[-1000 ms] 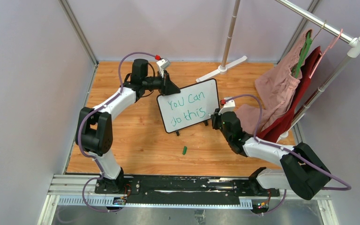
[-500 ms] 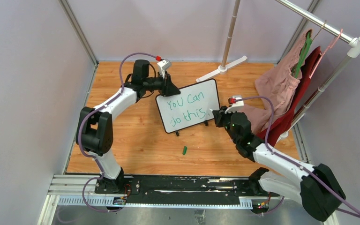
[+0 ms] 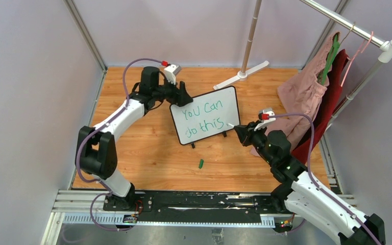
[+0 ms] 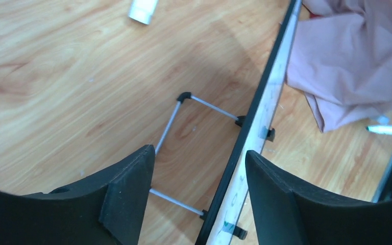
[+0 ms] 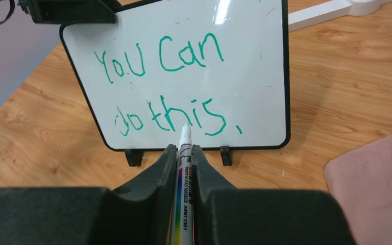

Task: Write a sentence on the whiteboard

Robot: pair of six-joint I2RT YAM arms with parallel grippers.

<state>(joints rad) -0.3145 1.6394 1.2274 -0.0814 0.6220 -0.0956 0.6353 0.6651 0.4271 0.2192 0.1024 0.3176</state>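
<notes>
Pale grey walls point(image 3: 30, 76) close in a light wooden tabletop point(image 3: 148, 148), with a metal rail point(image 3: 184, 201) across its near edge.

The left gripper point(image 3: 182, 96) sits at the upper left corner of the whiteboard point(image 3: 206, 122). Its fingers are spread wide either side of the board's top edge and hold nothing. The board stands tilted near mid-table, carrying the sentence point(image 3: 202, 118) in green, "You can" over "do this." A small green cap point(image 3: 201, 164) lies on the wood nearer the arms.

By the board's lower right corner, the right gripper point(image 3: 242, 133) is clamped on a white marker point(image 3: 231, 125). Further right, a pink garment point(image 3: 301, 94) and a red garment point(image 3: 326, 112) hang from a white clothes rack point(image 3: 388, 48).

Only the left wrist camera shows the wire stand point(image 4: 184, 132) behind the board. Only the right wrist camera shows the marker's printed rainbow label, its tip raised before "this", and the full stop.
</notes>
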